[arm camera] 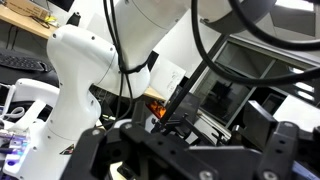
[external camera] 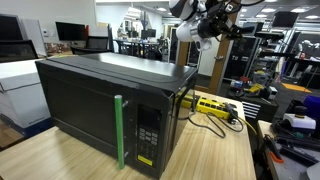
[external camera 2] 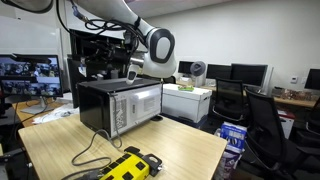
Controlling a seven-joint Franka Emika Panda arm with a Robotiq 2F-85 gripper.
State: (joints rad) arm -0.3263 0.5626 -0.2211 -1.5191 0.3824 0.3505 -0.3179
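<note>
Exterior view | pincer [external camera: 210, 25] released, empty | above microwave [external camera: 80, 100] | power strip [external camera: 215, 107] beside

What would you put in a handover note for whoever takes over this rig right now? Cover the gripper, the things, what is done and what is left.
Gripper: open and empty, hanging above the black box-shaped microwave oven, apart from it.
Things: the oven stands on the light wooden table, its door shut. A yellow power strip lies beside it.
Done: nothing visible.
Left: the green upright bar handle is untouched and the door is not yet opened.
</note>
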